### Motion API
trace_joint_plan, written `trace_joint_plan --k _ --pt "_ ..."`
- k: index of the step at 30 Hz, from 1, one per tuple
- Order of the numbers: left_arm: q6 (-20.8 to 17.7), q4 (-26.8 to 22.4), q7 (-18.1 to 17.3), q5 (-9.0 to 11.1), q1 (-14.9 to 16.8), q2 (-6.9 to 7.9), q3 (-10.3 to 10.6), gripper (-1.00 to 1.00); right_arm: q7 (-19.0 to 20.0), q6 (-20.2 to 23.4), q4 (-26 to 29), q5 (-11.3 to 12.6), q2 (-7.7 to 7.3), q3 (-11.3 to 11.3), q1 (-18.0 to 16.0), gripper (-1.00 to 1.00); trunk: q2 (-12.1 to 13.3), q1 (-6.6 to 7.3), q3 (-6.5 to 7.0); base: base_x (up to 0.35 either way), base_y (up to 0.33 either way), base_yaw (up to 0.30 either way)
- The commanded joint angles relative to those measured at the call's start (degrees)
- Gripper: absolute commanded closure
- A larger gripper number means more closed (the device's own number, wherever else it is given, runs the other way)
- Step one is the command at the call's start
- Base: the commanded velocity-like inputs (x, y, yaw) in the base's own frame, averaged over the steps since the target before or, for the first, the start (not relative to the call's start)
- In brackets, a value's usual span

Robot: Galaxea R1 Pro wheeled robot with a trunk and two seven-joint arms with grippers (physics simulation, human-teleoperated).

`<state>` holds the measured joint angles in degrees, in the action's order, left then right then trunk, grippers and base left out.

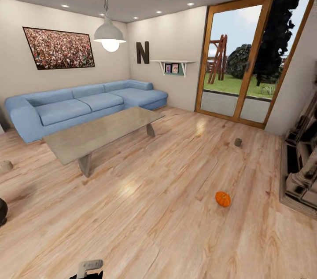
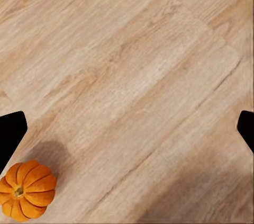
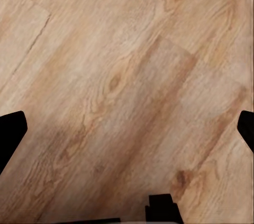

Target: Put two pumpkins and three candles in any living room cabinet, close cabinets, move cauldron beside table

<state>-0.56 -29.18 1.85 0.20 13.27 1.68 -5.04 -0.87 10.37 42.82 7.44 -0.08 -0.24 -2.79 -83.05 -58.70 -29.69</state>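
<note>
One orange pumpkin [image 1: 223, 199] is seen lying on the bare wooden floor [image 1: 145, 222] in the head view, toward the right of the room and well apart from the low coffee table [image 1: 102, 131]. The same pumpkin [image 2: 26, 190] is seen in the left wrist view, resting on the floorboards just beside one dark fingertip [image 2: 11, 134]; it is not touched by it. The left gripper [image 2: 127, 128] is held with its fingers spread wide and nothing between them. The right gripper [image 3: 127, 128] is likewise spread wide over bare floor. A small tan candle [image 1: 238, 142] is found standing on the floor further back, near the glazed wooden-framed door [image 1: 246, 59]. Another tan candle [image 1: 6, 165] is seen at the left edge, beyond the table's near end. Part of the black cauldron [image 1: 2, 211] is cut off by the left edge of the head view. Behind the table, a blue corner sofa [image 1: 83, 105] is set against the wall, with a framed picture [image 1: 58, 48] above it and a white pendant lamp [image 1: 109, 34] hung over the room. A dark unit [image 1: 301, 160] is partly visible at the right edge.
</note>
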Motion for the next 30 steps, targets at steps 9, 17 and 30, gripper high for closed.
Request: trace_joint_plan --k 9,17,30 --pt "-0.1 0.0 0.1 0.1 0.0 -0.01 -0.1 -1.00 -0.1 0.3 0.0 0.7 -0.01 0.0 0.0 -1.00 0.0 -0.02 -0.61 0.311 -0.056 -0.222" --pt "-0.1 0.2 0.1 0.1 0.0 -0.01 -0.1 -1.00 -0.1 0.3 0.0 0.8 -0.01 0.0 0.0 -1.00 0.0 -0.02 -1.10 0.326 0.010 -0.222" --pt "-0.1 0.3 0.1 0.1 0.0 -0.01 -0.1 -1.00 -0.1 0.3 0.1 0.6 -0.01 0.1 0.0 -1.00 0.0 -0.02 -1.90 0.323 0.091 -0.222"
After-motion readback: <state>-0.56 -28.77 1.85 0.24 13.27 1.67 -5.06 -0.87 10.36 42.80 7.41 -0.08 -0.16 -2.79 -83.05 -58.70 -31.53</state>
